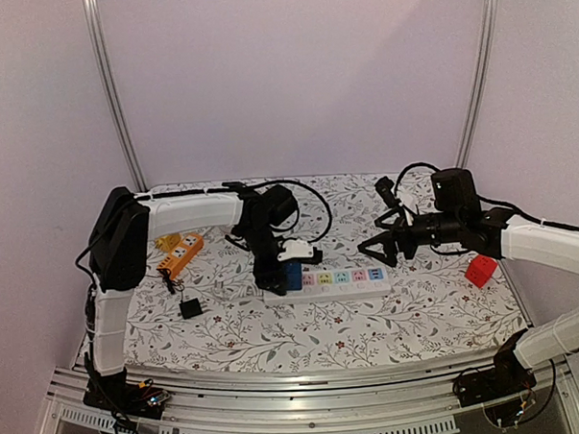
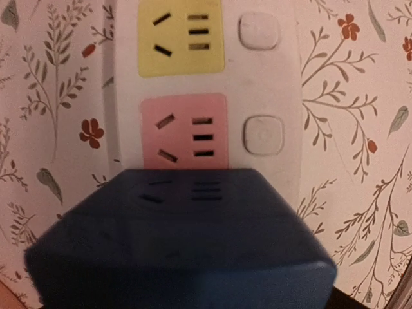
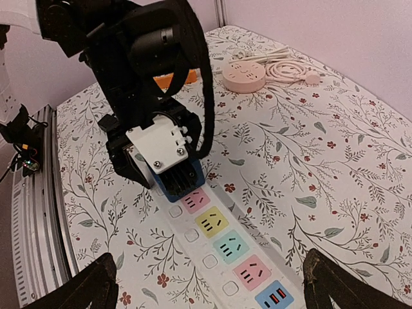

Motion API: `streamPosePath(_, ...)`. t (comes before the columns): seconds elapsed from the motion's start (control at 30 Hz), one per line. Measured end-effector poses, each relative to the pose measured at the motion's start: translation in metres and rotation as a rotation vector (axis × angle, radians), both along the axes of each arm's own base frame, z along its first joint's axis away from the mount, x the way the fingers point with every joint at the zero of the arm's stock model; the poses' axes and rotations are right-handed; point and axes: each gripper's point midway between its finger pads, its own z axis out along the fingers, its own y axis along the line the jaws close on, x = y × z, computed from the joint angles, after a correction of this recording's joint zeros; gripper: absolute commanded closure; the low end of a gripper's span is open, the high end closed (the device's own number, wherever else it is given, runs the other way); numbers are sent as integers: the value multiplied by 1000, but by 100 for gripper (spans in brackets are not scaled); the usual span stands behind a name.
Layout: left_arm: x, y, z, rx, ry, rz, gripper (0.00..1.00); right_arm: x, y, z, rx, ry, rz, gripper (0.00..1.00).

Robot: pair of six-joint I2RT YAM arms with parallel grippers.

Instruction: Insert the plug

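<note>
Blue plug (image 1: 292, 275): over the left end of the white power strip (image 1: 345, 280), just beside the strip's pink socket (image 2: 183, 132). Left gripper (image 1: 280, 271): appears clamped on the plug, though its pads are hidden. Right gripper (image 1: 382, 251): hovers near the strip's right end, fingers wide apart.

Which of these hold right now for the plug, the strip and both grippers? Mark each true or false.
1. The left gripper holds the blue plug cube at one end of the white power strip. True.
2. The right gripper is clamped on the strip. False: it is open and empty, above the strip.
3. The socket next to the cube is pink. True.
4. The red cube sits on the strip. False: it lies on the table, apart from it.
</note>
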Motion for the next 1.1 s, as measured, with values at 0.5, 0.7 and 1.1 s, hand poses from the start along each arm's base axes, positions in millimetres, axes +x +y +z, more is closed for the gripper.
streamPosePath(0.5,6,3,39,28,-17,-8,1,-3,-4,21,24,-17,-20,1)
streamPosePath(0.7,10,4,93,-65,-47,19,0,3,-6,36,32,-19,-59,1)
streamPosePath(1.1,135,174,169,-116,-270,685,1,30,-13,55,40,25,-213,1)
